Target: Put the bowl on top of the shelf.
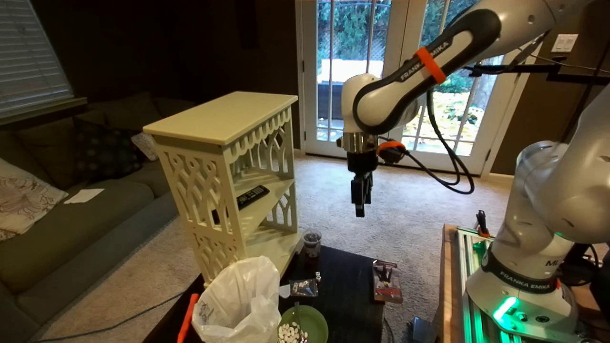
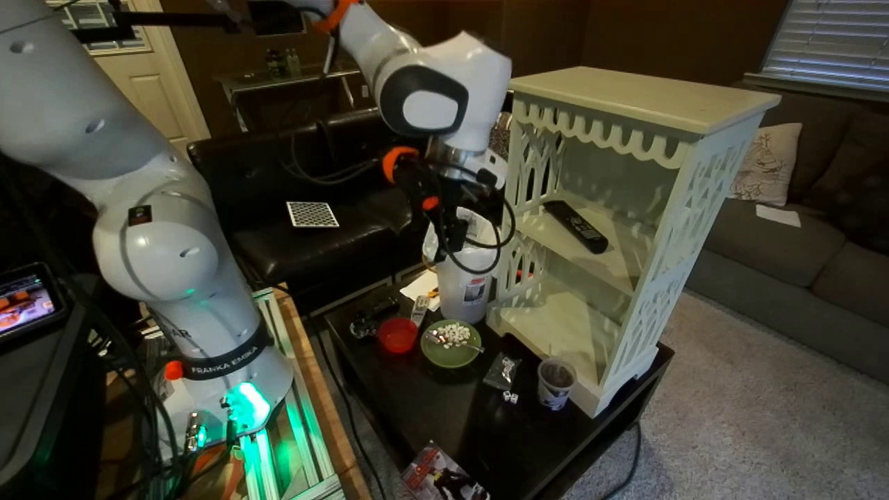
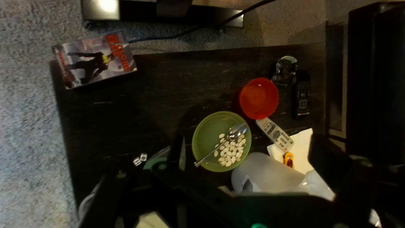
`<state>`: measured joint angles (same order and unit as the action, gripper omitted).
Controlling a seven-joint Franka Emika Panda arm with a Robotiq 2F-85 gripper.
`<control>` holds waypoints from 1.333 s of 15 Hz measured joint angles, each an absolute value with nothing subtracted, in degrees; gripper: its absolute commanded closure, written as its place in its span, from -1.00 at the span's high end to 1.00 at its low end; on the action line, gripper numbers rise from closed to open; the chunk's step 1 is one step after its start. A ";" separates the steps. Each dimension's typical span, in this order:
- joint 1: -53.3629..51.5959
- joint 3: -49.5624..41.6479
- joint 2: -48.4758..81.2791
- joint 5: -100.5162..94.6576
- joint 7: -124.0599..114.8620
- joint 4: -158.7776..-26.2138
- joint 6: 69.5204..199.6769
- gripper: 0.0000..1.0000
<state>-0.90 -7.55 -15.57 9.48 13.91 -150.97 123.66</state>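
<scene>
The red bowl (image 2: 398, 335) stands upright on the dark low table, beside a green plate; it also shows in the wrist view (image 3: 258, 98). It is not visible in the exterior view from the bag's side. The cream shelf (image 1: 221, 116) stands on the table's far part, its flat top bare; it also shows in an exterior view (image 2: 639, 97). My gripper (image 1: 360, 212) points down in the air above the table, well above and apart from the bowl. In the wrist view the gripper (image 3: 248, 155) has its fingers wide apart with nothing between them.
A green plate (image 3: 205, 136) with white pieces and a spoon touches or nearly touches a white bin with a bag (image 2: 462, 288). A grey remote (image 3: 275, 134), a cup (image 2: 555, 382) and a DVD case (image 3: 95, 60) lie around. A black remote (image 2: 576, 226) lies on the shelf's middle tier.
</scene>
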 measured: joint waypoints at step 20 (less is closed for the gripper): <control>-0.62 3.79 22.43 28.78 35.90 -147.49 139.84 1.00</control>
<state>-0.62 3.79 22.43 28.78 35.90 -147.49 139.84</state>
